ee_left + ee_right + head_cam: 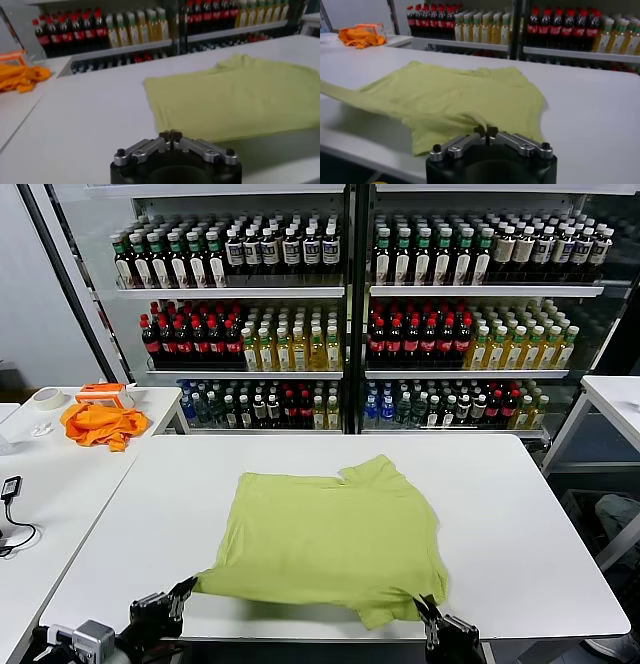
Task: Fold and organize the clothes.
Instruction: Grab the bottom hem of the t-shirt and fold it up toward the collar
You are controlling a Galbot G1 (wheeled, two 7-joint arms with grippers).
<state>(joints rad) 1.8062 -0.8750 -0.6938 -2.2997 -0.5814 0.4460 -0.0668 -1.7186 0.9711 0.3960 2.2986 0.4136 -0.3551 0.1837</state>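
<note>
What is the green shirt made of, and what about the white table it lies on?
The green T-shirt looks like soft, matte knit cloth, maybe cotton: it wrinkles and drapes limply where the left pincer and right pincer pinch its near corners. The table looks like a hard, smooth white board, perhaps laminate: it is flat and shows a faint sheen. Neither material is certain from looks alone.

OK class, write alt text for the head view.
A lime T-shirt lies spread on a white table; the left end effector and right end effector, both shut, pinch its near corners. Stocked drink shelves stand behind.
</note>
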